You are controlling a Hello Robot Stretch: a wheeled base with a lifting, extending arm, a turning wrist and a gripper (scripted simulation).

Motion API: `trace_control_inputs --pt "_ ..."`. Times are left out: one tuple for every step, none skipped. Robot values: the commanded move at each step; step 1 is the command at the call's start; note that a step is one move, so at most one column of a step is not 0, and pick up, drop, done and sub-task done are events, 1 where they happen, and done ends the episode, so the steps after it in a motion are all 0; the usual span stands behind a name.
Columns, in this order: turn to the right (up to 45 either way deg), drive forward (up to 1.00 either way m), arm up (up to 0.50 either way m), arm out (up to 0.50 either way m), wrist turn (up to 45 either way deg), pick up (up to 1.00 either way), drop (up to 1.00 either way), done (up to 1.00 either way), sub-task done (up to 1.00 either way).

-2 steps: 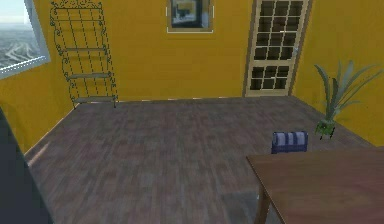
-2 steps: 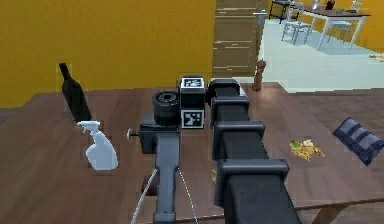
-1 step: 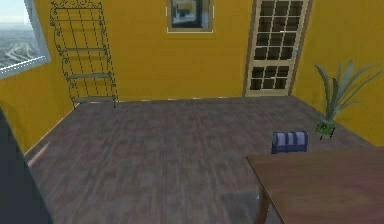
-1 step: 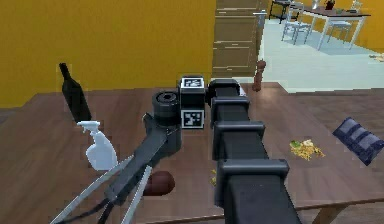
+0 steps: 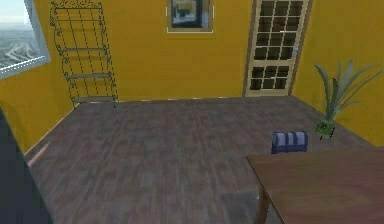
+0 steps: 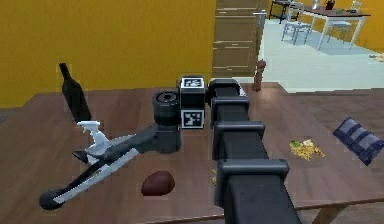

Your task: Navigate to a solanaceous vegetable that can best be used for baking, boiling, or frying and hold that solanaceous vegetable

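Observation:
A brown oval lump (image 6: 157, 183), shaped like a potato, lies on the wooden table (image 6: 330, 185) near its front edge. The arm (image 6: 245, 150) rises over the table. From its end the gripper (image 6: 68, 178) points left and downward, and its thin fingers (image 6: 100, 172) lie just left of the brown lump. A small white object (image 6: 94, 133) rests on the tabletop by the upper finger, so I cannot tell whether the gripper holds anything.
On the table stand a dark bottle (image 6: 71, 92) and a pepper mill (image 6: 260, 72); yellowish crumbs (image 6: 305, 148) and a blue striped cloth (image 6: 360, 138) lie there too. Ahead are bare floor (image 5: 160, 150), a wire shelf (image 5: 85, 55), a glazed door (image 5: 275, 45), a plant (image 5: 335, 95) and a table corner (image 5: 320, 185).

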Motion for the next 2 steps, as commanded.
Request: trace_control_inputs --pt "0.0 0.0 0.0 0.0 45.0 0.0 0.0 0.0 0.0" --pt "0.0 0.0 0.0 0.0 12.0 0.0 0.0 0.0 0.0"
